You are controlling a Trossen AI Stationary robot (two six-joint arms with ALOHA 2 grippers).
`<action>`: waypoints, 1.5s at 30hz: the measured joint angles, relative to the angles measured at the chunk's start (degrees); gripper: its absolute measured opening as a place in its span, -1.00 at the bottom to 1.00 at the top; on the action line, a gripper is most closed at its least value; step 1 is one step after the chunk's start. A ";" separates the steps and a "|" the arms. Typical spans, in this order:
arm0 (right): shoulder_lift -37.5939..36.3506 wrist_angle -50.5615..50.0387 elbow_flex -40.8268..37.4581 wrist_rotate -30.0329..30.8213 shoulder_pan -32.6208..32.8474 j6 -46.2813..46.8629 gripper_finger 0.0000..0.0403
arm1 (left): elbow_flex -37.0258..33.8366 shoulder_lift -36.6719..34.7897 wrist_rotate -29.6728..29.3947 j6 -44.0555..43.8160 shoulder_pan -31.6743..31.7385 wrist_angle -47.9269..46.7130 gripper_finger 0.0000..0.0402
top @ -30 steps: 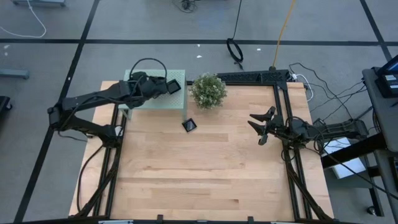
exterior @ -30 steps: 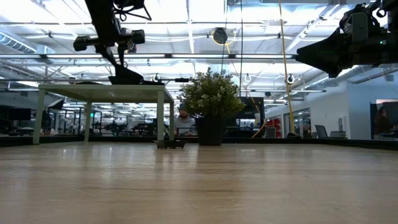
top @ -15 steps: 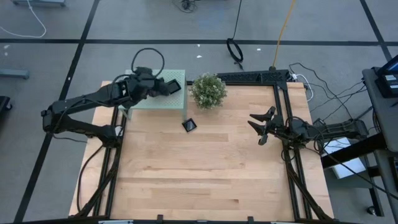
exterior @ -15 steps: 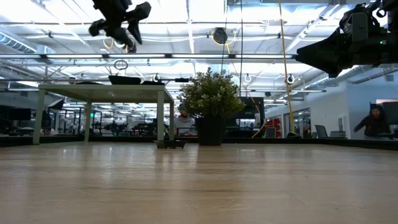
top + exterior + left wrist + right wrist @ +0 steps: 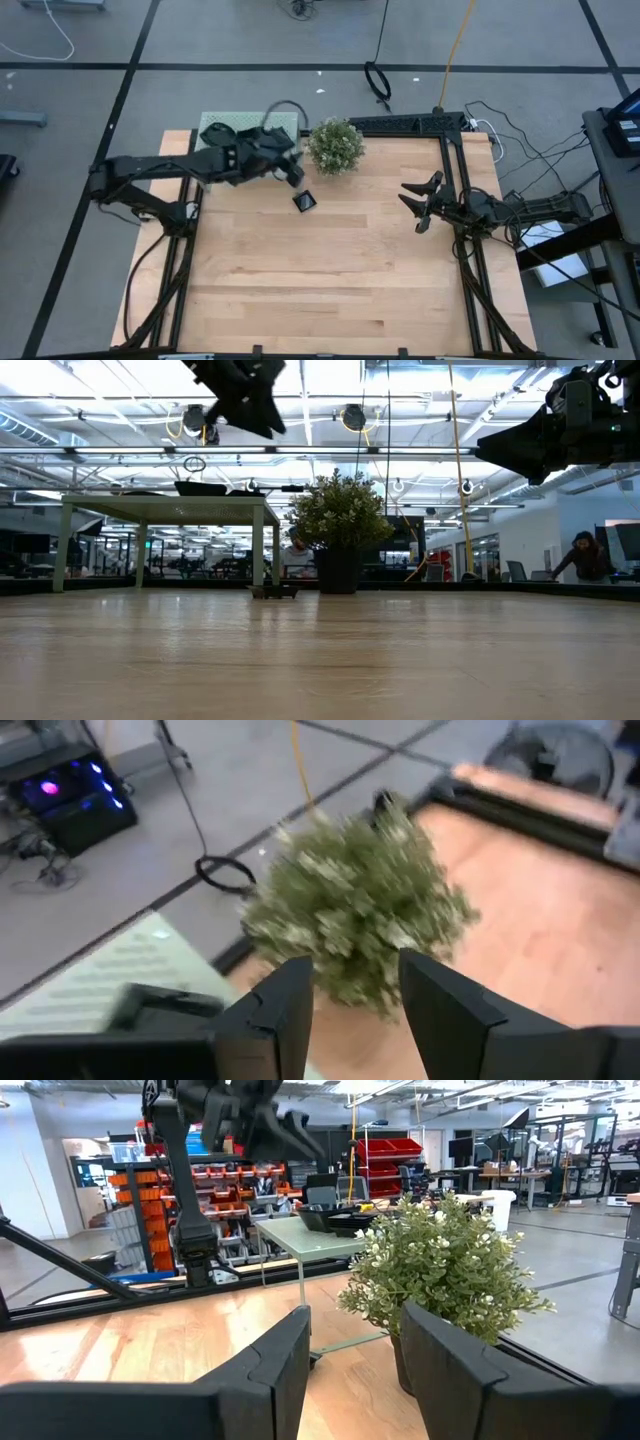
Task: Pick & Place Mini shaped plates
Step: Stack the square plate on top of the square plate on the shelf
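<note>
Left end effector travelling empty toward the next mini plate

The wooden counter (image 5: 330,270) carries a pale green side table (image 5: 215,128) at eleven o'clock, where plates (image 5: 340,1220) sit side by side, and a potted plant (image 5: 334,146) at twelve. The left end effector (image 5: 290,170), fingers (image 5: 275,1010) parted and empty, is now seen off the side table where it was a second ago, above the lone plate (image 5: 305,201). A centred descent clear of the foliage is advised. The right end effector (image 5: 418,203) waits released at three o'clock.
</note>
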 joint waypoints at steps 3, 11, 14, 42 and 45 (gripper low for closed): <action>-0.01 -0.01 -0.01 0.00 0.01 0.00 -0.29 | 0.00 3.83 0.15 0.03 -1.11 1.71 -0.23; -0.02 -0.03 0.00 0.00 0.00 0.00 -0.29 | 0.00 12.50 6.47 -2.04 -3.81 4.44 -0.23; -0.02 -0.01 0.00 0.00 0.01 -0.01 -0.29 | 0.00 14.65 9.38 -3.55 -5.02 4.26 -0.23; -0.02 0.00 -0.01 0.00 0.02 -0.01 -0.29 | -0.08 30.58 10.11 -16.27 -8.61 -9.01 -0.23; -0.02 0.09 -0.01 0.00 0.02 0.00 -0.29 | 0.01 31.62 9.90 -16.92 -7.65 -7.50 -0.23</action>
